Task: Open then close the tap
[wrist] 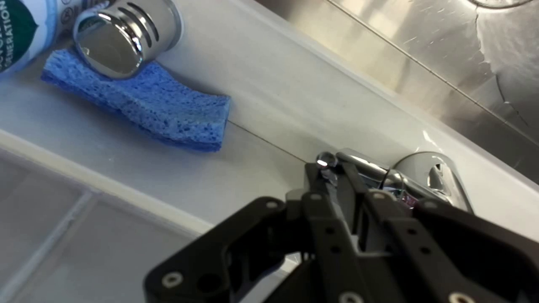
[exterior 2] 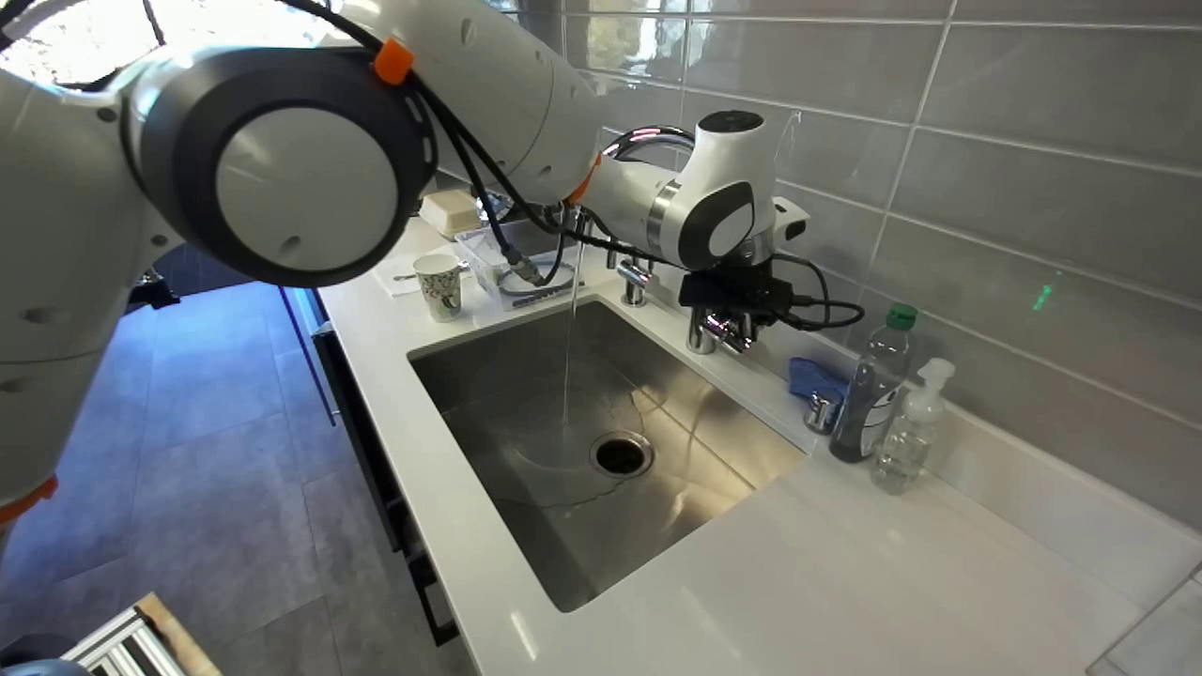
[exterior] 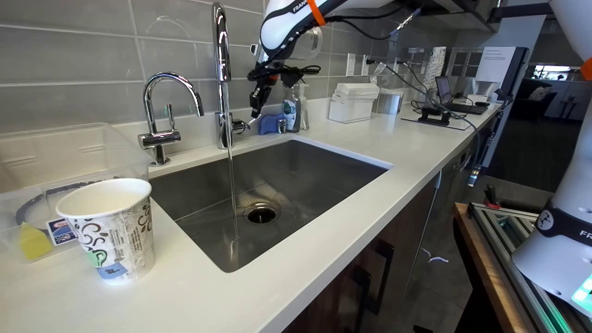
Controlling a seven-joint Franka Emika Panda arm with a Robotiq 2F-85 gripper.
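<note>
Found the gripper (wrist: 330, 172) low beside the tap (exterior: 224, 60), pinching the small side lever (wrist: 326, 160), with jaws drawn in on both sides of it and its rounded chrome end showing just past them in the wrist view. Located the tap upright and tall just beside the gripper, at the rear edge of the sink (exterior: 319, 164). Observed in both exterior views a thin stream of water (exterior: 231, 180) falling from the tap to the sink floor, lower than the gripper. Noted the round drain (exterior 2: 622, 455) near that stream, likewise below the gripper. Recorded a blue sponge (wrist: 147, 105) near the gripper on the side away from the tap, with a slotted chrome cap (wrist: 113, 42) just beside the sponge. Listed a green-capped soap bottle (exterior 2: 873, 390) and a clear pump bottle (exterior 2: 909, 437) farther out from the gripper on that same side. Logged a short gooseneck faucet (exterior: 159, 138) across the tap from the gripper, with a clear plastic bin (exterior: 60, 157) beyond it. Sighted a patterned paper cup (exterior: 111, 236) upright on the counter (exterior: 384, 138), well apart from the gripper.
</note>
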